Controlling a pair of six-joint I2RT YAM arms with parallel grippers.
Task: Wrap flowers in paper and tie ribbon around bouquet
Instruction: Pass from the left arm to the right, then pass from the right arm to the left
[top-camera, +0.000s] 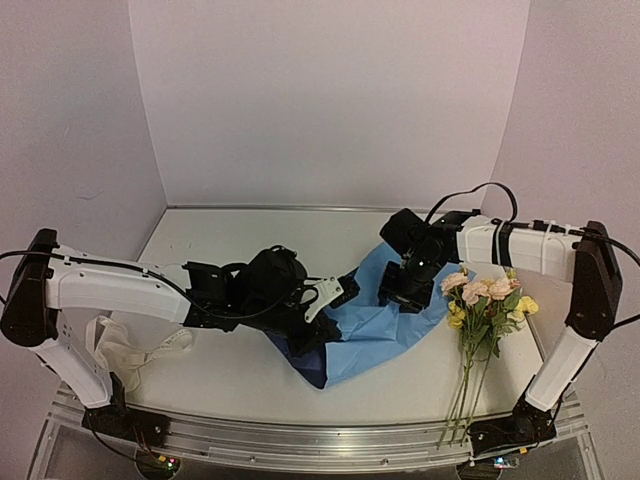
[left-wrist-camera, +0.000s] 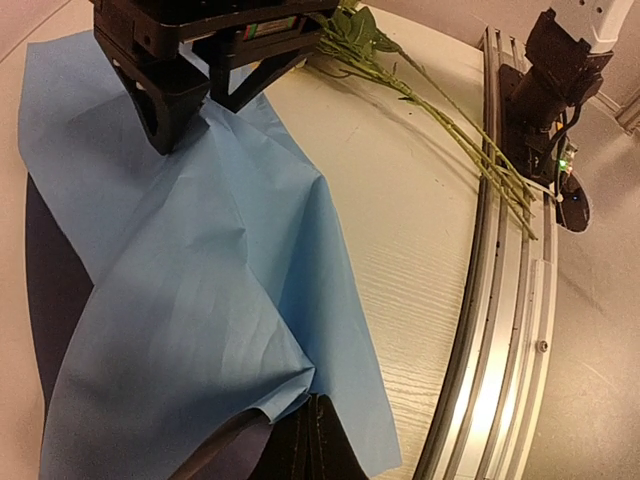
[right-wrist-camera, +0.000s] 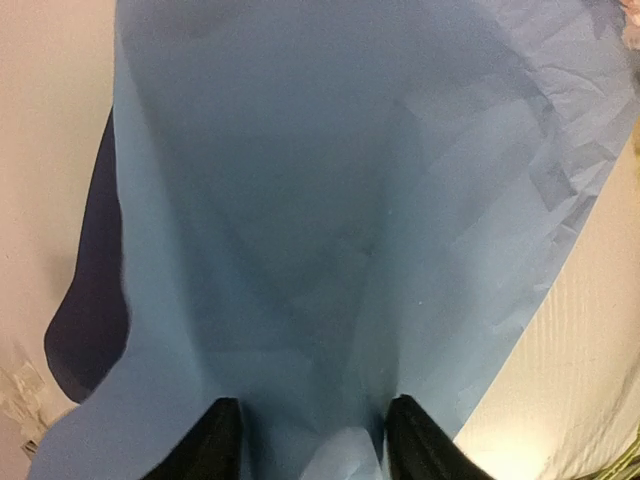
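Little of the job looked done. The paper (top-camera: 375, 330) lay rumpled at the middle of the table (top-camera: 240, 385), one edge turned over to show its darker underside, and it was wrapped around nothing. The flowers (top-camera: 485, 300) lay bare at about 4 o'clock on the table, just beside the paper's right edge, blooms toward 12 and the long stems running toward 6, down to the near rail. The ribbon (top-camera: 150, 350) sat in loose loops at about 8 o'clock, beside the left arm, well apart from both the paper and the flowers, and untouched.

The left gripper (top-camera: 335, 293) was clamped on the paper: in its own wrist view the fingers met on a gathered corner of the sheet, which puckered toward them. The right gripper (top-camera: 403, 298) was low over the paper's 1 o'clock part. Its fingers (right-wrist-camera: 222, 440) stood apart with the sheet spread between them, and from the left wrist a ridge of paper rose into the gap, so I judged it astride a fold, not yet holding it.

By my reading, the step in hand was straightening or shifting the sheet. What remained was nearly everything: laying the flowers on the paper, rolling it into a cone around the stems, then fetching the ribbon and tying it round the bouquet
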